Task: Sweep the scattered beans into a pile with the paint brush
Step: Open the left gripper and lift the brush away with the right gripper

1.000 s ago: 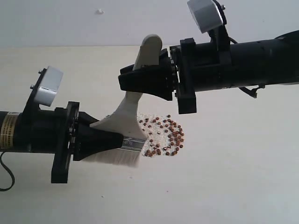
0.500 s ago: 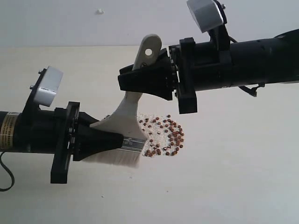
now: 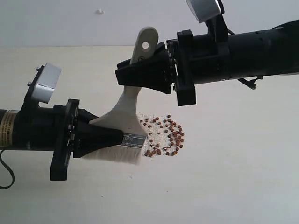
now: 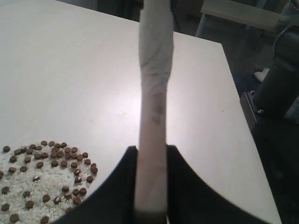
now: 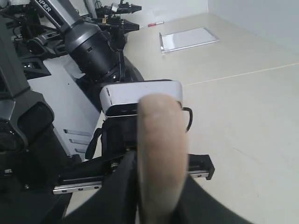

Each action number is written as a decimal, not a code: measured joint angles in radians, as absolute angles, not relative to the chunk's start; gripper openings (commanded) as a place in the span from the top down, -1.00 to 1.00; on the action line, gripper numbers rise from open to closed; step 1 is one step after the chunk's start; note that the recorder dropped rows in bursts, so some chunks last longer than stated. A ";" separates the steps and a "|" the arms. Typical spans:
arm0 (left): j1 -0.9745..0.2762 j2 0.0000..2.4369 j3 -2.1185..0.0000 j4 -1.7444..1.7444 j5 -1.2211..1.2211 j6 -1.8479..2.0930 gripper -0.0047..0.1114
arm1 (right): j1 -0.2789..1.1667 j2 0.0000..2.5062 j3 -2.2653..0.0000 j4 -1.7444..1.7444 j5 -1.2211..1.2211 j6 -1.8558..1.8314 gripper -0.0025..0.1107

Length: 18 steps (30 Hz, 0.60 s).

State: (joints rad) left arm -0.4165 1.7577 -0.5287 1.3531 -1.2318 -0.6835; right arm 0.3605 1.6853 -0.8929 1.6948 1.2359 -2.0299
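Tabletop [image 3: 243, 177], beans [image 3: 170, 140] amid white grains [image 4: 21, 175], paint brush [image 3: 125, 105] in left fingers [image 3: 100, 139], right fingers [image 3: 140, 77]

Left end effector [image 3: 117, 138], right end effector [image 3: 125, 77]: jaws closed.

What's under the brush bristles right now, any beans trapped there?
Only pale table shows along the edge of the off-white bristles. The tiny reddish-brown round beans and fine white grains lie beside the silver ferrule of the wide wooden-handled paint brush. Anything beneath the bristles is covered.
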 measured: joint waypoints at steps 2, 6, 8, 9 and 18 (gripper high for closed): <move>-0.416 1.758 -0.529 1.355 -1.232 -0.683 0.69 | 0.360 1.685 -0.893 1.695 1.232 -2.017 0.96; -0.416 1.758 -0.529 1.353 -1.230 -0.690 0.13 | 0.363 1.685 -0.893 1.695 1.227 -2.009 0.96; -0.416 1.758 -0.529 1.353 -1.227 -0.695 -0.08 | 0.363 1.685 -0.897 1.705 1.215 -2.007 0.96; -0.416 1.758 -0.529 1.351 -1.226 -0.700 -0.15 | 0.363 1.685 -0.897 1.712 1.207 -2.003 0.96; -0.416 1.758 -0.529 1.335 -1.205 -0.725 -0.19 | 0.363 1.685 -0.903 1.723 1.084 -1.892 0.96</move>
